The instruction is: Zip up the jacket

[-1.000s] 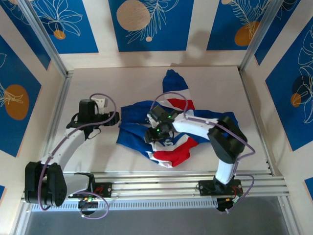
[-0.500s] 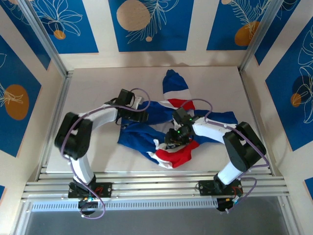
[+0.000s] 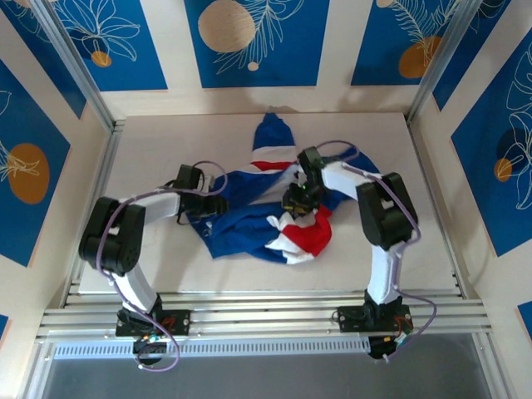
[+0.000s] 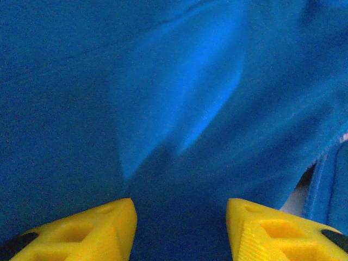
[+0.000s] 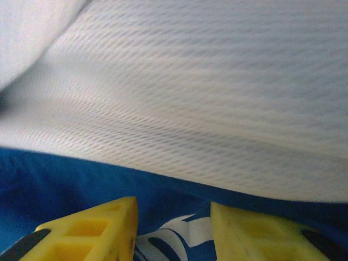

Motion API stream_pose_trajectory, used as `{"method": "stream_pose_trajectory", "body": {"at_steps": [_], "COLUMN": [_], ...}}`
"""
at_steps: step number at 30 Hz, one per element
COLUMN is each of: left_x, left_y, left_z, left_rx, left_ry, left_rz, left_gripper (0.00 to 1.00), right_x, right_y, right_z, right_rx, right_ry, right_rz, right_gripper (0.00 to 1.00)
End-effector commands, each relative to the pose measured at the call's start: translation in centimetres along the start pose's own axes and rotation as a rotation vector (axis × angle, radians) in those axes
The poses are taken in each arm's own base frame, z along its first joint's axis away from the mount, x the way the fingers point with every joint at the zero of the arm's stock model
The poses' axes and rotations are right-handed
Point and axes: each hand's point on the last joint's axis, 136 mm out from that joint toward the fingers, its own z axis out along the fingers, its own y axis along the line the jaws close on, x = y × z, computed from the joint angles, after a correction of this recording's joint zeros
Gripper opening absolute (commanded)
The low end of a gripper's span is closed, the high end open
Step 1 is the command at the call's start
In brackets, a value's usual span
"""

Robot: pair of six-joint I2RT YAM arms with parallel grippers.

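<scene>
Left gripper (image 4: 182,228): yellow fingers (image 4: 103,225) a narrow gap apart, with blue cloth of the jacket (image 4: 179,98) filling the gap and creases running down into it. Pads are out of frame, so I cannot tell whether the cloth is clamped.

Right gripper (image 5: 174,231): fingers (image 5: 261,234) also a narrow gap apart. Blue cloth with white lettering (image 5: 163,239) sits in the gap, and pale mesh lining (image 5: 190,109) is just above. I cannot tell if it is gripped or merely touched.

Top view: the jacket (image 3: 258,229) lies crumpled mid-table. A sleeve (image 3: 272,137) points at the far wall, and a red and white bunch (image 3: 303,241) is on the near right.
- Left gripper (image 3: 218,204) is at the jacket's left edge, with the forearm low over the table (image 3: 166,141).
- Right gripper (image 3: 293,202) is down on the jacket's middle. Its forearm crosses over the cloth from the right and hides part of it.
- The grippers are near each other, with blue cloth between them.
- Zipper not made out in the folds.

Room to move:
- Bare table lies left of the jacket, far right of it, and in a strip between the jacket and the near rail (image 3: 266,312).
- The sleeve tip is close to the far wall (image 3: 266,100).
- The side walls are well apart from the cloth.
</scene>
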Motion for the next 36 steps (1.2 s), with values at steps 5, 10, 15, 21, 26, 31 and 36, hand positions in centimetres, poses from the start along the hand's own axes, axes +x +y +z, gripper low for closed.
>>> {"method": "stream_pose_trajectory", "body": {"at_steps": [5,10,15,21,26,31,36], "left_x": [8.5,9.5,8.4,4.9,3.1,1.4,0.4], "left_y": [2.6,-2.9,-8.0,-8.4,-8.0,-8.4,-9.9], "left_z": [-0.7,1.0,2.9,0.3,-2.1,-1.4,2.6], "left_rx": [-0.104,0.012,0.131,0.092,0.039,0.034,0.088], "left_ry": [0.093,0.063,0.083,0.020,-0.026,-0.031,0.065], "left_rz": [-0.152,-0.141,-0.130,-0.074,-0.019,0.031,0.042], "left_gripper": [0.50,0.48,0.48,0.55,0.59,0.61,0.60], "right_x": [-5.8,-6.2,-6.1,-4.8,-1.4,3.6,6.3], "right_y": [3.6,8.7,11.2,9.3,2.5,-5.4,-8.6], "right_z": [1.2,-0.3,-4.8,-12.4,-15.0,-13.1,-9.8], "right_rx": [0.031,-0.039,-0.111,-0.130,-0.094,-0.048,-0.149], "right_ry": [0.029,-0.017,-0.072,-0.185,-0.222,-0.212,-0.162], "right_rz": [-0.127,-0.242,-0.271,-0.240,-0.091,0.106,0.286], "right_gripper": [0.40,0.41,0.44,0.47,0.47,0.45,0.45]}}
